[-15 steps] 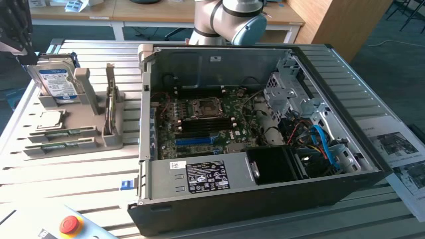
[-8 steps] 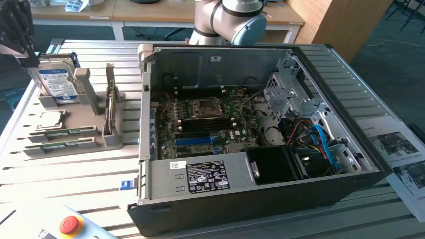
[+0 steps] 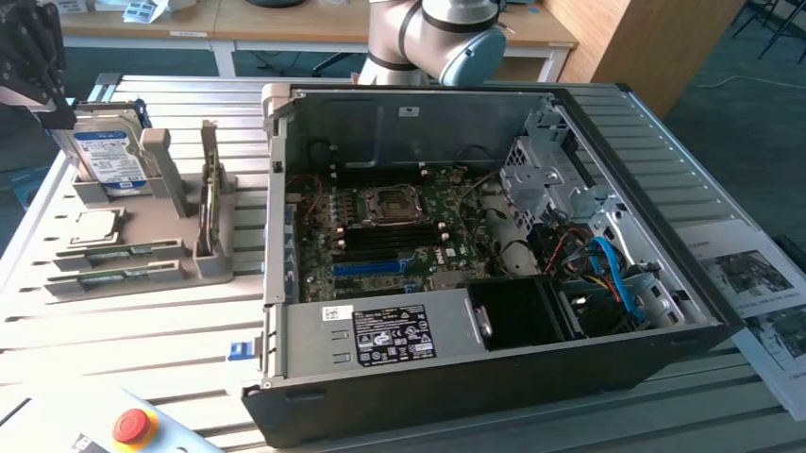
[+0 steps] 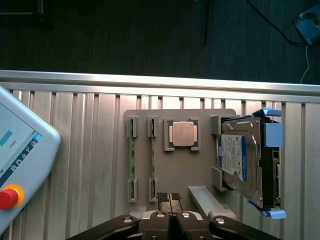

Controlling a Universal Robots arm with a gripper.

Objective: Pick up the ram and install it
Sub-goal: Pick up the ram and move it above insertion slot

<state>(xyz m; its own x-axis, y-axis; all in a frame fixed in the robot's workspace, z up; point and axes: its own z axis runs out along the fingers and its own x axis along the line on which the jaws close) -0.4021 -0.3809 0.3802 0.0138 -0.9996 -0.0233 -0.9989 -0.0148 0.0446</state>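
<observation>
the ram [image 4: 151, 155] sits on edge in its slot of the grey holder [image 4: 200, 115], with a twin stick [image 4: 132, 155] just beside it, and neither is lifted. your claw [image 4: 169, 196] is closed on nothing, tips together, near one end of the closer stick and a touch toward the processor [image 4: 182, 134]. the hard drive [image 4: 240, 160] stands beyond the processor, and the computer case [image 3: 504, 377] lies open on the table [image 3: 164, 330].
</observation>
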